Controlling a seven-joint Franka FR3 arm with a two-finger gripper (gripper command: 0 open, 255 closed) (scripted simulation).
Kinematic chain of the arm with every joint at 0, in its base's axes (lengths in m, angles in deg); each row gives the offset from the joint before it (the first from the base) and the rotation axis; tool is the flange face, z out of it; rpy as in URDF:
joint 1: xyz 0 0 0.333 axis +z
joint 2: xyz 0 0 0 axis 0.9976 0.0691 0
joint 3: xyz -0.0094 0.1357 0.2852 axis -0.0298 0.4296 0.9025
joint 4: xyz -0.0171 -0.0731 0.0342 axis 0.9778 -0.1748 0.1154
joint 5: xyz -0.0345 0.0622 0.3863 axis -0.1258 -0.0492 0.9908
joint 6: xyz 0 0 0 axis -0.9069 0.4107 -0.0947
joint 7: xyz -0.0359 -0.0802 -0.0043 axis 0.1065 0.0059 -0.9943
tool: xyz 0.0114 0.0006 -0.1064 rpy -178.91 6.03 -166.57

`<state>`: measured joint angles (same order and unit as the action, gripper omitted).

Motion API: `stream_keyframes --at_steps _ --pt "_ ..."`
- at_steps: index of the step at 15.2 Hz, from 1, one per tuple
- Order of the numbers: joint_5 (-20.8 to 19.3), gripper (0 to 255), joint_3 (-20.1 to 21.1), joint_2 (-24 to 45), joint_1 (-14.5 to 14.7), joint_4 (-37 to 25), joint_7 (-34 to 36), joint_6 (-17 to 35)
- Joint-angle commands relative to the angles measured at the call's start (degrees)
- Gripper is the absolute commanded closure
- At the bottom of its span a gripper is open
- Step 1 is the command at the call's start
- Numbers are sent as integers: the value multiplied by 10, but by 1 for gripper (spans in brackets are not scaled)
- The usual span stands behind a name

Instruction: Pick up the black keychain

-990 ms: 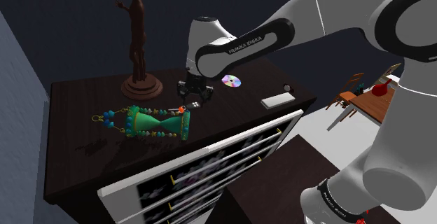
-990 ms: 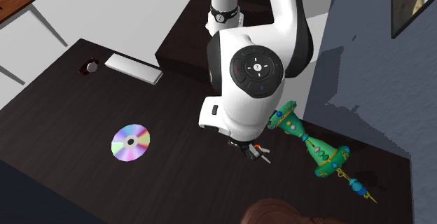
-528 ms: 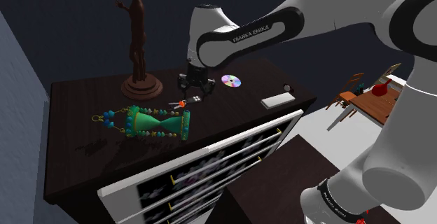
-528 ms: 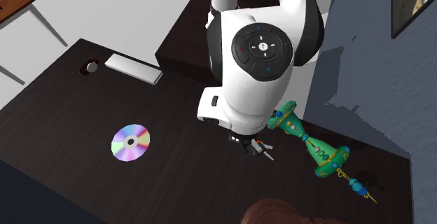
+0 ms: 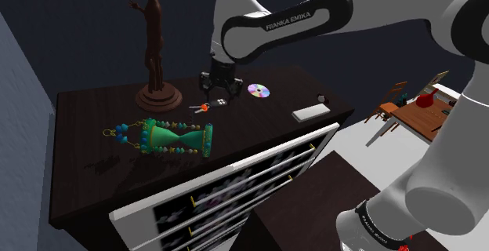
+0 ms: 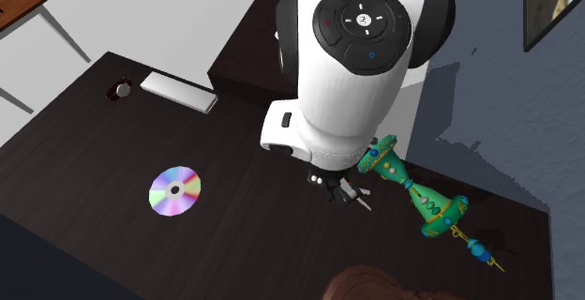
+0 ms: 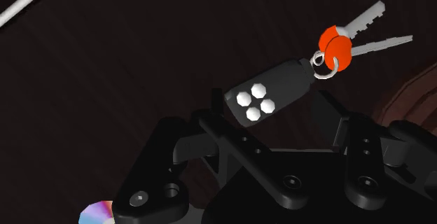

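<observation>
A rainbow disc (image 5: 258, 91) lies on a dark cabinet top (image 5: 86, 171). To the shoulder view's left of the disc stand a brown figurine (image 5: 153, 45) and a green beaded ornament (image 5: 168, 138) on its side. A white bar (image 5: 310, 113) lies to the disc's right.

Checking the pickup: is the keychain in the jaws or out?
In: the black keychain has its fob clasped between the jaws of the gripper, keys sticking out beyond.

Keychain (image 7: 273, 93): fob blk, marked w/ 4 white dots; key heads red, blades silver. Disc (image 6: 174, 192): rainbow-sheened. Ornament (image 5: 176, 139): green, trimmed w/ blue beads. Tabletop (image 6: 84, 129): dk brown.
</observation>
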<state>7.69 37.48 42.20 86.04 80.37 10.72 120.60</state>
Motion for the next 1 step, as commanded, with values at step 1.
stream_keyframes --at_steps 1 --pt "1 255 1 -3 0 -1 -1 -4"
